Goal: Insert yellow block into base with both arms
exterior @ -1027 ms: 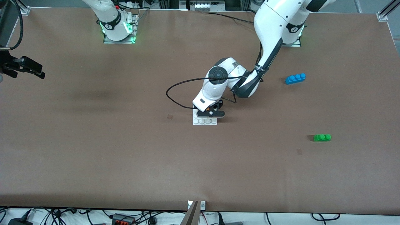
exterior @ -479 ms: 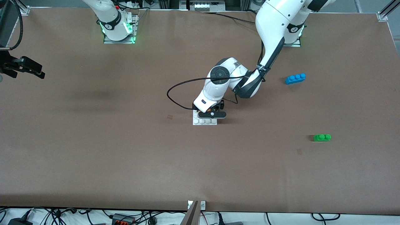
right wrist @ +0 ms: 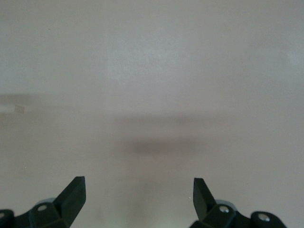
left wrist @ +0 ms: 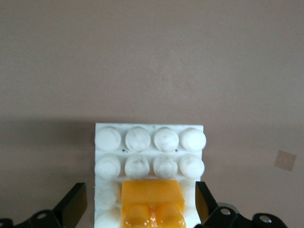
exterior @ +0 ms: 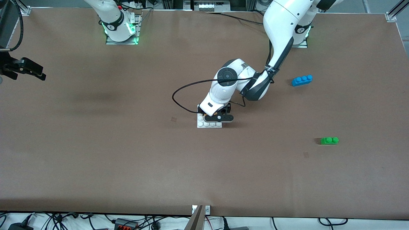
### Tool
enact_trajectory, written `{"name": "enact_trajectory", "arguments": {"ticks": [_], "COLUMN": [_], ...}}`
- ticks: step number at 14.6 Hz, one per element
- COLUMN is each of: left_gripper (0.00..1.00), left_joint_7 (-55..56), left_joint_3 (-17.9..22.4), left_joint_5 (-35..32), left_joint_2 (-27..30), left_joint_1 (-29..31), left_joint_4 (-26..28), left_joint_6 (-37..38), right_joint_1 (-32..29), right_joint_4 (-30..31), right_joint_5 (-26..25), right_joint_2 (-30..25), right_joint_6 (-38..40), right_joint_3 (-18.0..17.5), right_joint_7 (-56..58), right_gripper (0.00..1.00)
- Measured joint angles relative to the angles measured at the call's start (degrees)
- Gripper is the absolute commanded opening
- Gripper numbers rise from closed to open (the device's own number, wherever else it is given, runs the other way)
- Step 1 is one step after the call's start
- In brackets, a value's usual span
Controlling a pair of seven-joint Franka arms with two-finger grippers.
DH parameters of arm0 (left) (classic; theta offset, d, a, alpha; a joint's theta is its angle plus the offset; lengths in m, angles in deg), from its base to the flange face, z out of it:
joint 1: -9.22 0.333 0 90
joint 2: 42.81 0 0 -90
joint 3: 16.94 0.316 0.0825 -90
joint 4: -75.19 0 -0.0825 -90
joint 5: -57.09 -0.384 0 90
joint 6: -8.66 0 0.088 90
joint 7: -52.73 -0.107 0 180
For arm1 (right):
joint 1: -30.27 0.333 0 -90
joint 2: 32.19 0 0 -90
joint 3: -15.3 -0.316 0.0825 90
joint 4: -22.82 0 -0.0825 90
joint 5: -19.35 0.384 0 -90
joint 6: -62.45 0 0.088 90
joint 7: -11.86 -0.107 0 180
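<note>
The yellow block (left wrist: 153, 205) sits on the white studded base (left wrist: 148, 140), on the rows nearest my left wrist. My left gripper (left wrist: 137, 192) is open, with one finger on each side of the block and a gap to it on both sides. In the front view the left gripper (exterior: 218, 117) hangs low over the base (exterior: 204, 124) and hides the block. My right gripper (exterior: 38, 72) waits over the right arm's end of the table. It is open and empty in the right wrist view (right wrist: 137, 184), with only bare table under it.
A blue three-stud brick (exterior: 302, 80) and a green two-stud brick (exterior: 329, 140) lie toward the left arm's end of the table. The left arm's black cable (exterior: 182, 92) loops beside the base.
My left hand has shifted slightly over the base, toward the left arm's end and nearer the front camera. The right arm has not moved.
</note>
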Motion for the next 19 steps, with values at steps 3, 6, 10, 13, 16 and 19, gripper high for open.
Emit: {"name": "enact_trajectory", "arguments": {"ticks": [3, 6, 10, 13, 16, 19], "left_gripper": [1.00, 1.00, 1.00, 1.00, 1.00, 1.00], "left_joint_7": [-1.1, -4.9, -10.4, -14.8, -22.8, -24.9], "left_joint_3": [0.0, 0.0, 0.0, 0.0, 0.0, 0.0], "left_joint_5": [0.0, 0.0, 0.0, 0.0, 0.3, 1.4], "left_joint_2": [2.0, 6.1, 12.0, 15.6, 19.9, 26.2], "left_joint_1": [2.8, 6.6, 12.2, 15.7, 20.9, 26.5], "left_joint_4": [0.3, 2.2, 7.1, 9.0, 12.1, 14.6], "left_joint_6": [3.1, 6.6, 10.2, 16.1, 17.9, 23.1], "right_joint_1": [0.0, 0.0, 0.0, 0.0, 0.0, 0.0], "right_joint_4": [0.0, 0.0, 0.0, -0.1, -0.1, -0.1], "right_joint_5": [0.0, 0.0, 0.0, 0.0, 0.0, 0.0], "right_joint_2": [0.0, 0.0, 0.0, 0.0, 0.0, 0.0], "right_joint_6": [0.0, 0.0, 0.0, 0.0, 0.0, 0.0], "right_joint_3": [0.0, 0.0, 0.0, 0.0, 0.0, 0.0], "right_joint_7": [0.0, 0.0, 0.0, 0.0, 0.0, 0.0], "right_gripper": [1.00, 1.00, 1.00, 1.00, 1.00, 1.00]}}
